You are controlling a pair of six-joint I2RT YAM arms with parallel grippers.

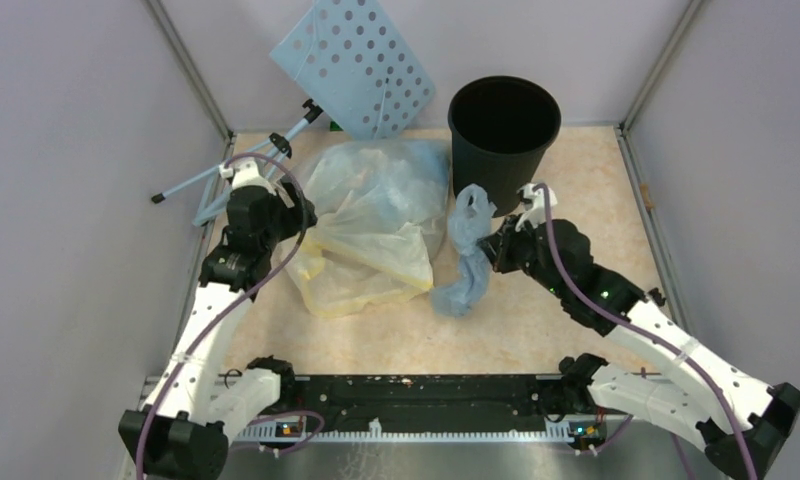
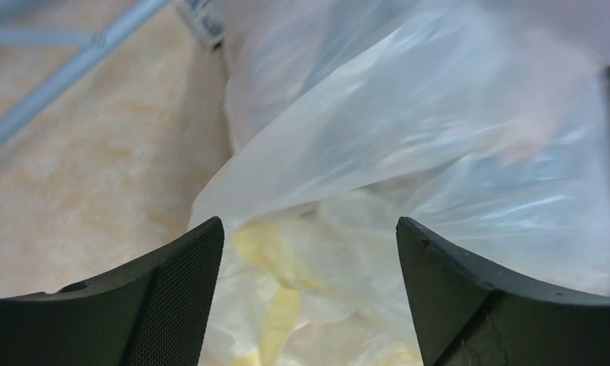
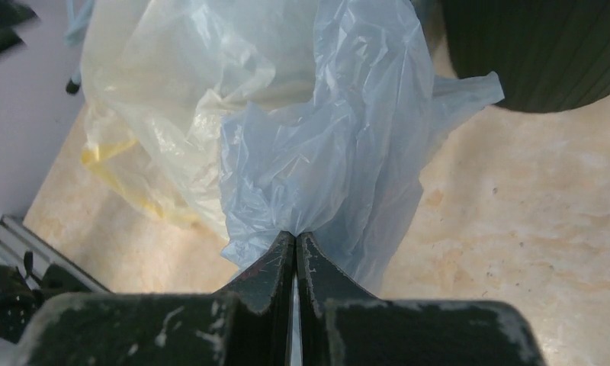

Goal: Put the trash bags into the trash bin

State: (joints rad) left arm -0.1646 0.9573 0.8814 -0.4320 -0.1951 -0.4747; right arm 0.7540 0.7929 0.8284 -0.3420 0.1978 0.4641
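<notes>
The right gripper (image 3: 296, 235) has its jaws pressed together on a bunched fold of the light-blue trash bag (image 3: 340, 145). The bag trails crumpled over the table (image 3: 531, 229), its top just beside the upright black trash bin (image 1: 503, 125). A yellowish sack (image 1: 376, 225) crowds the bag's left side. At the sack's far edge sits the left gripper (image 2: 308, 225), jaws apart, with film in front of them. A perforated panel (image 1: 356, 65) leans behind. Bare tabletop lies right of the bin and toward the arm bases.

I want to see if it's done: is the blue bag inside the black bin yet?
No, the blue bag is outside the bin, pinched in the right gripper beside it.
</notes>
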